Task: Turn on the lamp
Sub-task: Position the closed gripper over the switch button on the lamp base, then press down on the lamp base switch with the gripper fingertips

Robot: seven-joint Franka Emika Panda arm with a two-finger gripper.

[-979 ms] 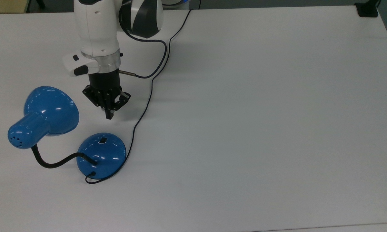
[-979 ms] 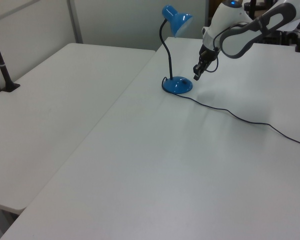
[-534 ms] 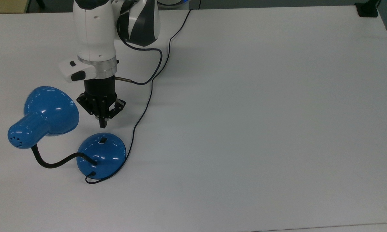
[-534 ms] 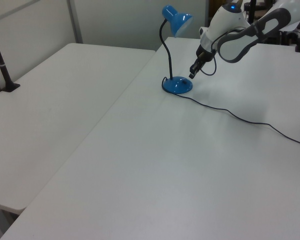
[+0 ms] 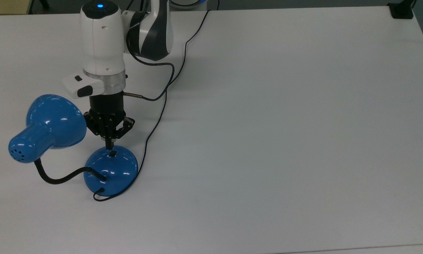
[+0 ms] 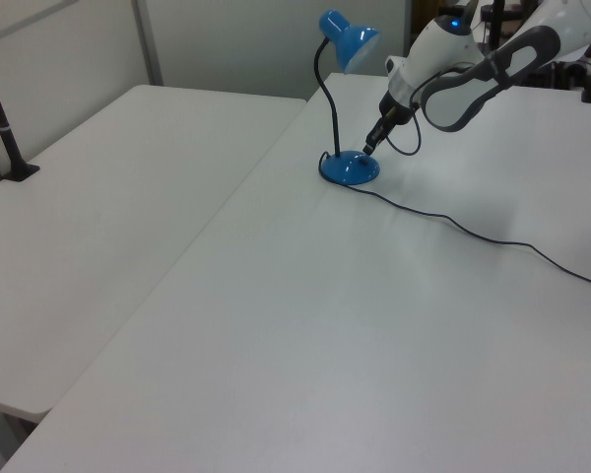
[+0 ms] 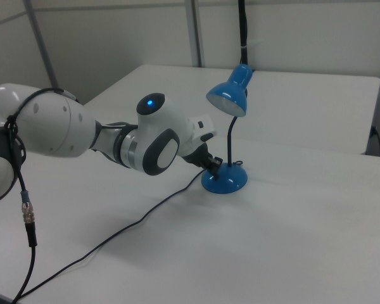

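Observation:
The glossy blue lamp stands on the white table, its bell shade (image 5: pixel 56 121) at the top view's left on a black gooseneck (image 5: pixel 61 178). A small black switch (image 5: pixel 112 153) sits on the round domed base (image 5: pixel 111 171). My gripper (image 5: pixel 109 146) hangs just over the switch, fingers shut together with nothing between them; whether the tip touches the switch I cannot tell. In the left view the gripper (image 6: pixel 368 148) sits just above the base (image 6: pixel 350 168), well below the shade (image 6: pixel 350 39). The right view puts the base (image 7: pixel 225 180) by my wrist, and the bulb inside the shade (image 7: pixel 229 95) looks unlit.
The lamp's thin black cord (image 5: pixel 158 116) runs from the base up the top view's middle toward the table's far edge, close beside my arm. A second white table (image 6: pixel 108 197) adjoins on the left view's left, with a black post (image 6: pixel 5 128) on it.
My gripper has moved down the top view and slightly leftward, from open table beside the shade to just over the switch on the base. The lamp has not moved.

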